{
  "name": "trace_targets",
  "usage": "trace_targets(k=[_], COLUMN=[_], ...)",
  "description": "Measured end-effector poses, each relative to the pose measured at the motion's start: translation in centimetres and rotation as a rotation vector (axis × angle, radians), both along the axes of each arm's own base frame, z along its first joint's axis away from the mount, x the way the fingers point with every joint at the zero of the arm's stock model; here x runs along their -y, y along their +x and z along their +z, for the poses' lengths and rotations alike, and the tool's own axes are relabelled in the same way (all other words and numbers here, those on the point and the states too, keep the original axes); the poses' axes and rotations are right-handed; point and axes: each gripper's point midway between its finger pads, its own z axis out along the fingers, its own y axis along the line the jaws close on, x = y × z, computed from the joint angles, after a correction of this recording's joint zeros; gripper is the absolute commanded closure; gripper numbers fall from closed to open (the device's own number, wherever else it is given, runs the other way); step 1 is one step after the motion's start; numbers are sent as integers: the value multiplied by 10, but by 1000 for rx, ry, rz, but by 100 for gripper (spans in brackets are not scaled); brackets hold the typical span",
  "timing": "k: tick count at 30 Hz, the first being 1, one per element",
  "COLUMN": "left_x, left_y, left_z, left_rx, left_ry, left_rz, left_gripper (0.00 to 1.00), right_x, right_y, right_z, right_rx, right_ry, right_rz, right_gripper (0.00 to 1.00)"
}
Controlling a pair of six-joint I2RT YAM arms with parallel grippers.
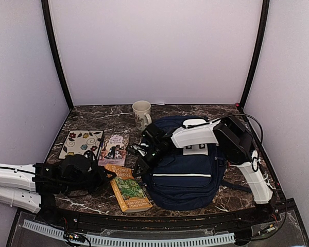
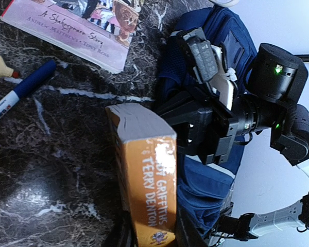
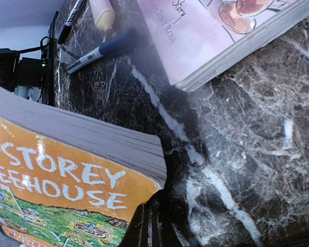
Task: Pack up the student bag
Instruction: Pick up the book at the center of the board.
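The student bag [image 1: 188,172], navy with a white stripe, lies flat at centre right; it also shows in the left wrist view [image 2: 208,193]. An orange paperback [image 1: 127,188] lies just left of it. My left gripper [image 1: 106,175] is shut on the book's spine [image 2: 147,175], with a finger [image 2: 188,231] on each side. My right gripper [image 1: 142,162] is at the book's far right corner [image 3: 118,170]. Its fingers [image 3: 154,226] look pressed together just beneath that corner, and the corner sits raised off the table. The right arm reaches across the bag.
A pink storybook [image 1: 114,149] and a floral-cover book [image 1: 81,143] lie at the left rear. A cream mug [image 1: 142,114] stands behind the bag. A blue marker [image 2: 23,87] and other pens [image 3: 104,15] lie between the books. White walls enclose the marble table [image 1: 92,200].
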Motion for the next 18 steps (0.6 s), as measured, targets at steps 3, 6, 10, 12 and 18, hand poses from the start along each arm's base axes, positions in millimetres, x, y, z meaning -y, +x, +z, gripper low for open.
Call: trace_targets(k=[3, 6, 10, 12, 18], left_x=[-8, -11, -10, -9, -9], left_y=[-4, -5, -5, -4, -5], left_z=[-8, -11, -12, -14, -22], left_rx=[-32, -49, -54, -57, -75], left_ry=[29, 40, 38, 38, 63], left_rz=[13, 22, 27, 30, 33], left_gripper=[76, 75, 72, 70, 92], right_x=[-2, -3, -2, -3, -2], right_y=[1, 2, 2, 2, 2], right_z=[3, 3, 2, 2, 3], right_rx=[16, 25, 28, 28, 30], right_ry=[8, 1, -3, -3, -2], right_rz=[-2, -4, -6, -6, -5], right_gripper=[93, 92, 92, 92, 92])
